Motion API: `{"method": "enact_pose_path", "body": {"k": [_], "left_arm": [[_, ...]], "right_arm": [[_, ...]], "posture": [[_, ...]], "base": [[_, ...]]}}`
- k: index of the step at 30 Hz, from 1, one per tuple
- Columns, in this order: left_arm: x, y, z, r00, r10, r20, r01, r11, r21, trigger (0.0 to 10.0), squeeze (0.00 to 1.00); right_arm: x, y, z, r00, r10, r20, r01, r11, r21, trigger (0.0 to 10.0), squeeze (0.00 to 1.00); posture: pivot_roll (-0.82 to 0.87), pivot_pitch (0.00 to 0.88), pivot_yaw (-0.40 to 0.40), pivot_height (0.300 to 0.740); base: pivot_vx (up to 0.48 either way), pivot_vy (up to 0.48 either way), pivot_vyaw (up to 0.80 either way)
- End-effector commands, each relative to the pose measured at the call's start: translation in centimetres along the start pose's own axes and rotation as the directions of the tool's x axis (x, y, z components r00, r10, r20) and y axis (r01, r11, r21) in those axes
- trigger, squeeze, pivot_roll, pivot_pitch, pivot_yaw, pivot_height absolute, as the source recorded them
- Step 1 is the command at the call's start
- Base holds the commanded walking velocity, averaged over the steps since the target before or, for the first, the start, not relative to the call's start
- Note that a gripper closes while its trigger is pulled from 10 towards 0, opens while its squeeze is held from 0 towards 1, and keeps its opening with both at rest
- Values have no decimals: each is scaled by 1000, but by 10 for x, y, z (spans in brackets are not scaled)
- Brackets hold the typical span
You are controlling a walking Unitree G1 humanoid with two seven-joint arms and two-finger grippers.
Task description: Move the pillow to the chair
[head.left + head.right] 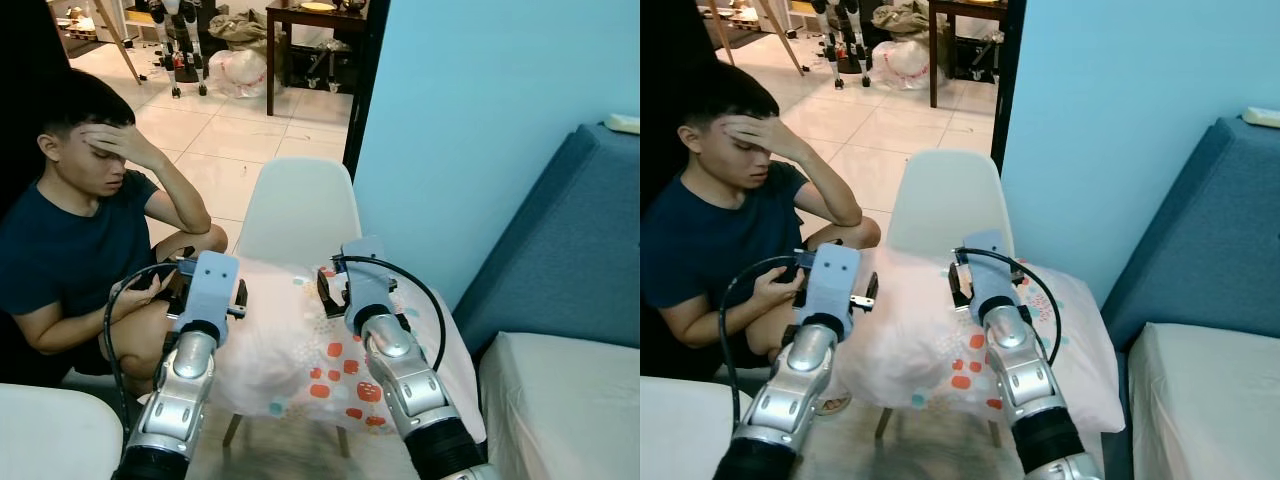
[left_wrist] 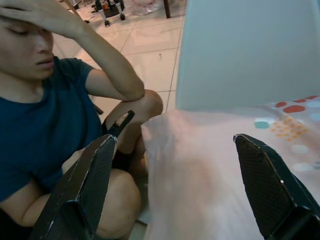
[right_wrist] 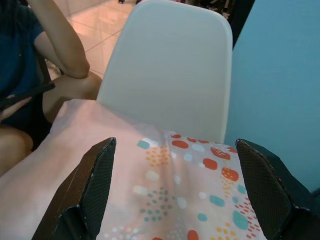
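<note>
A pale pink pillow (image 1: 300,350) with red, teal and orange dots lies on the seat of a white chair (image 1: 300,205), spilling over the seat's front and sides. Both arms reach over it. My left gripper (image 2: 176,139) hovers open above the pillow's left end, its fingers (image 2: 85,185) spread wide with nothing between them. Over the dotted right part, my right gripper (image 3: 175,142) is open too, facing the chair back (image 3: 170,70). Seen from the head, a finger of each gripper shows beside its wrist (image 1: 212,285).
A person (image 1: 80,230) in a dark shirt sits close on the chair's left, a phone (image 1: 165,280) in one hand. A blue wall (image 1: 470,110) and a blue sofa (image 1: 570,250) lie to the right. White padded surfaces (image 1: 560,410) flank me.
</note>
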State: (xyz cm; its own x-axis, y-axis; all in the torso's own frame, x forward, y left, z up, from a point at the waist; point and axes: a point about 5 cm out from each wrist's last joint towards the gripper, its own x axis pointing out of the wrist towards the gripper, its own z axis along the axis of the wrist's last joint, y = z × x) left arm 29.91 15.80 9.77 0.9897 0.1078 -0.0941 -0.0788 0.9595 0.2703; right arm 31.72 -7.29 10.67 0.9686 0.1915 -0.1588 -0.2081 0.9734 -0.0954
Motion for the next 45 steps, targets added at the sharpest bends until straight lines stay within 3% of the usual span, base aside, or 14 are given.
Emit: {"method": "enact_pose_path", "body": {"k": [1, 9, 21, 24, 35, 45], "left_arm": [[-1, 1, 0, 1000, -5, 5, 5, 1000, -1, 10000, 0], [2, 9, -1, 1000, -5, 2, 5, 1000, 4, 10000, 0], [10, 0, 10, 999, -12, 31, 12, 1000, 1, 10000, 0], [10, 1, 9, 1000, -3, 19, 3, 1000, -10, 10000, 0], [18, 0, 12, 1000, -7, -1, 6, 999, -44, 10000, 0], [17, 2, 17, 1000, -7, 25, 9, 998, -62, 10000, 0]], "right_arm": [[2, -2, 2, 1000, -5, 7, 5, 1000, 13, 10000, 0], [6, -5, 2, 1000, -7, -26, 7, 1000, 12, 10000, 0], [12, -24, 12, 999, -34, -17, 35, 998, 46, 10000, 0], [14, -25, 15, 999, -36, -21, 37, 995, 90, 10000, 0], [15, -38, 12, 995, -63, -72, 65, 997, 31, 10000, 0], [18, -32, 16, 996, -54, -67, 57, 997, 43, 10000, 0]], "posture": [[105, 0, -90, 740], [80, 13, -73, 740], [40, 27, -92, 740], [38, 29, -97, 740], [9, 56, -66, 740], [22, 73, -58, 740]], "base": [[0, 0, 0], [0, 0, 0], [0, 0, 0], [0, 0, -621], [0, 0, -800], [0, 0, -800]]}}
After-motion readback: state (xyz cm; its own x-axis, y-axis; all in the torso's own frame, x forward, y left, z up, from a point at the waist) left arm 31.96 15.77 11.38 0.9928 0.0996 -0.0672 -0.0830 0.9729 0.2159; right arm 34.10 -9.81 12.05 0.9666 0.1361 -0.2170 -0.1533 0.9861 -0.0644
